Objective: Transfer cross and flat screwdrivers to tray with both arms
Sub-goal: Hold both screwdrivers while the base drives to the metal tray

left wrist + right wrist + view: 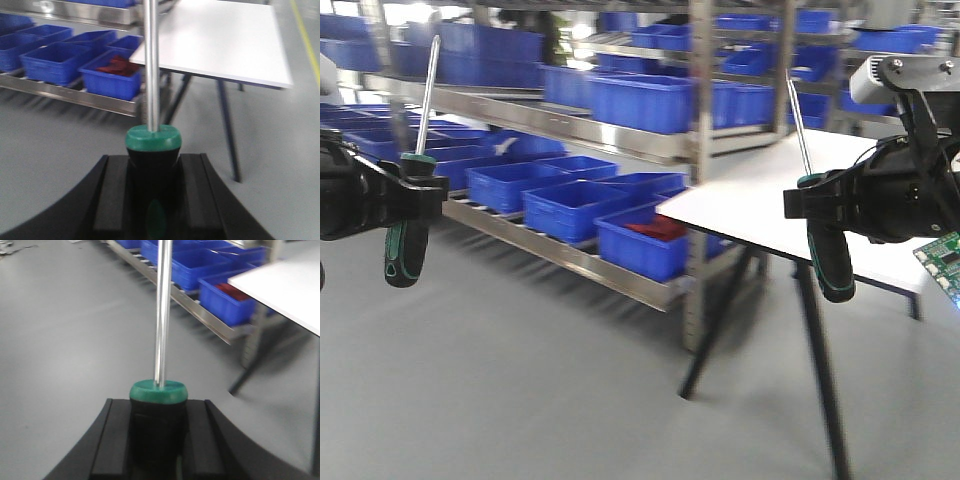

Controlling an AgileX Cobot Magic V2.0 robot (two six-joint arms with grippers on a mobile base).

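Note:
My left gripper is shut on the black-and-green handle of a screwdriver, held in the air with the steel shaft pointing up; in the left wrist view the handle sits clamped between both pads. My right gripper is shut on a second screwdriver of the same look, also upright in the air; the right wrist view shows its handle between the pads. I cannot tell which tip is cross or flat. No tray is in view.
A white table on black legs stands at the right. Steel shelving holding several blue bins runs across the back and left. One bin holds red parts. A green circuit board shows at the right edge. Grey floor lies below.

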